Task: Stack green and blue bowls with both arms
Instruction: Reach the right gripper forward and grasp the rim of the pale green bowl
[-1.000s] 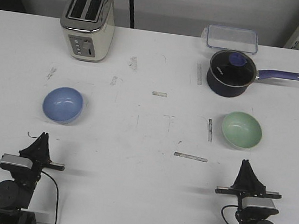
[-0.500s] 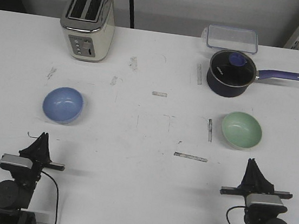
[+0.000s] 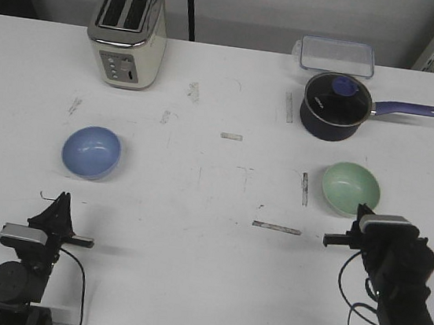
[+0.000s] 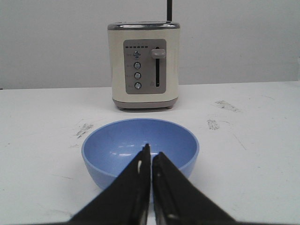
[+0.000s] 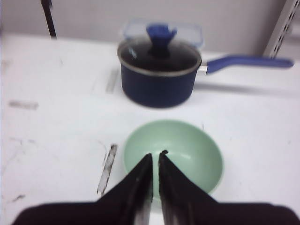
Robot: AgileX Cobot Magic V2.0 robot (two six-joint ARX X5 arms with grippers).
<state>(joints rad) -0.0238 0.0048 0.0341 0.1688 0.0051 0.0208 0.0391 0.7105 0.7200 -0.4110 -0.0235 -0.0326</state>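
A: Table [image 3: 203,272], white, scuffed. Far side: toaster [image 3: 128,31], saucepan [image 3: 333,105], clear container [image 3: 335,55].

B: Bowls?

A: Blue bowl [image 3: 91,152], left half, empty, upright. Green bowl [image 3: 351,188], right half, just in front of the saucepan. Well apart, nothing stacked.

B: Arms?

A: Right gripper [image 5: 155,161]: fingers pressed together, holding nothing, hovering near the green bowl's near rim. Left gripper [image 4: 150,157]: likewise closed and empty, near the table's front edge, pointing at the blue bowl.

B: Step?

A: Approach, I judge. Next: fingers must part, then straddle a rim.
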